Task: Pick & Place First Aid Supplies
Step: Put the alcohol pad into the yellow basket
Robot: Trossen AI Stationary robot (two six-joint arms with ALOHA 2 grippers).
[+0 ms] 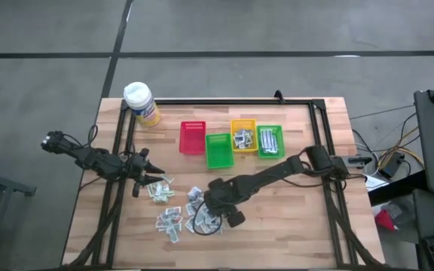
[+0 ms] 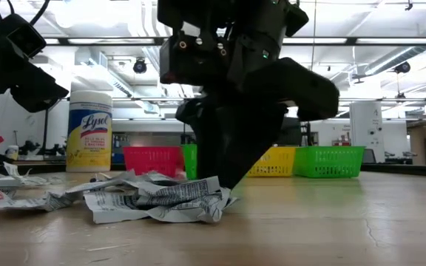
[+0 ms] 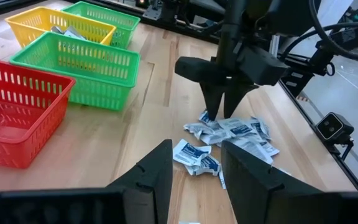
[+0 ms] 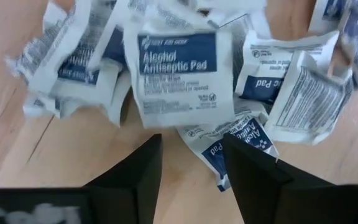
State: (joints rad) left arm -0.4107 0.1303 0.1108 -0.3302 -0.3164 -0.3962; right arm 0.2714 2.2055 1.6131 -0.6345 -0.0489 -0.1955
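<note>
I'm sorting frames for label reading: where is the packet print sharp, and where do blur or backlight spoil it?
Right wrist view: the middle packet reads clearly, while packets toward the edges smear. Low view: bright ceiling lights leave the right end effector a dark silhouette, though the crumpled packets beneath stay lit. High view: even light, but the packets are too small to read.

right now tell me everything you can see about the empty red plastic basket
The red plastic basket is a small rectangular bin with slotted walls and a solid floor, seemingly moulded plastic. It stands upright and holds nothing. It is the leftmost of four bins across the far half of the wooden table, beside an empty green basket that may touch it. Neither gripper touches it.
</note>
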